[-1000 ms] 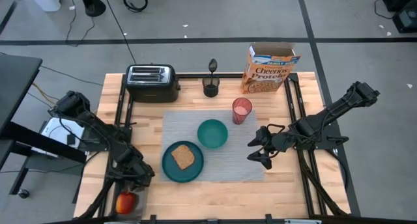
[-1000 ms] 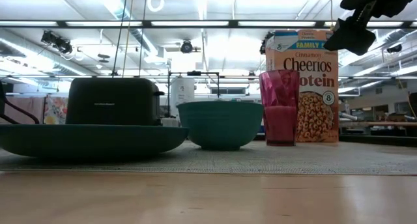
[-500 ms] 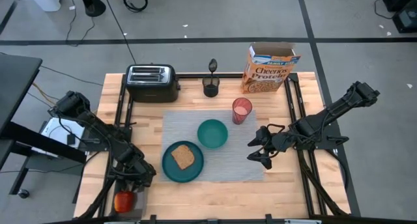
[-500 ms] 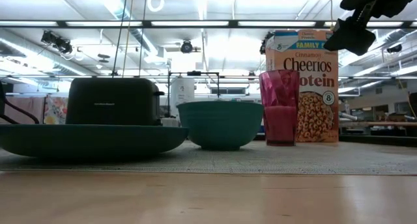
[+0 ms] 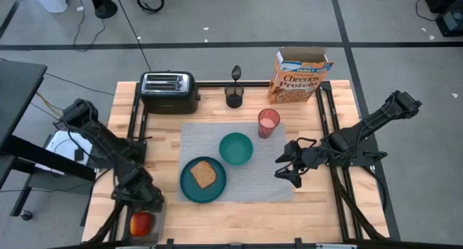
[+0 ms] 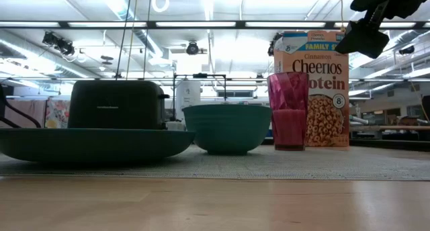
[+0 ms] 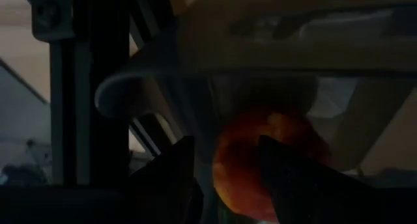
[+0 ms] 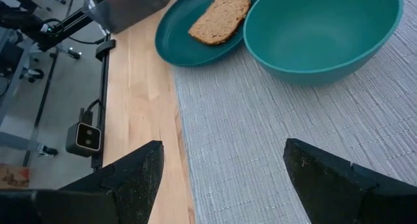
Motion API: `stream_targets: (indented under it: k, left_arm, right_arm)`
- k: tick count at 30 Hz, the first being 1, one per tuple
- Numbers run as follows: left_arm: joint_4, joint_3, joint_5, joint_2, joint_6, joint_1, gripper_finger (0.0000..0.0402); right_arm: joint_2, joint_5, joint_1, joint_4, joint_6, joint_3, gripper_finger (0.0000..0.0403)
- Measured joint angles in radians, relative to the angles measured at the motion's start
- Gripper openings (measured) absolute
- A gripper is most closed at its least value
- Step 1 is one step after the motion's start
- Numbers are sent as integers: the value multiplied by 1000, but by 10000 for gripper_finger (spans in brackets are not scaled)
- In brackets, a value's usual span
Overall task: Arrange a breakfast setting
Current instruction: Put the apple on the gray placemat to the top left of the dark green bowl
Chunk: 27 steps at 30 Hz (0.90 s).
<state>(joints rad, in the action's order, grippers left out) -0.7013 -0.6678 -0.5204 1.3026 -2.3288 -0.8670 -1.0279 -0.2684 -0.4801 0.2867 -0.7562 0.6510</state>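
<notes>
Breakfast setting is mostly laid: toast slice (image 5: 203, 174) on the teal plate (image 5: 187, 190), bowl (image 5: 236, 148) and pink cup (image 5: 268, 123) sit on the placemat (image 5: 253, 182) mid-table, Cheerios box (image 5: 299, 77) at the far edge. Apple (image 5: 140, 223) lies at the near left corner under the left gripper (image 5: 142, 205), whose fingers are part open at its far side, not around it. Right gripper (image 5: 288, 164) hovers open over the placemat's right edge. A dark spoon stands in the black holder between the toaster and the Cheerios box.
</notes>
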Motion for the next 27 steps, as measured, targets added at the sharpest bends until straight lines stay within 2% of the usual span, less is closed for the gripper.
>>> stream_targets:
  k: [4,9,13,17,22,27]
  left_arm:
    - [-5,0,56,6,-25,-40,173]
    - [-3,-5,108,6,-24,-23,172]
    - [-34,-43,124,5,-20,-20,172]
    - [-79,-97,201,5,-18,-39,172]
    - [-64,-145,329,23,99,-61,172]
    - [-50,-146,343,92,223,-82,171]
  right_arm:
    - [0,0,0,-1,-25,0,320]
    - [0,-1,0,-1,-37,0,320]
    - [0,-2,0,-2,-38,0,320]
    - [0,-1,6,-2,-38,0,320]
    - [0,5,20,-2,-38,0,320]
    - [0,6,26,-2,-56,0,320]
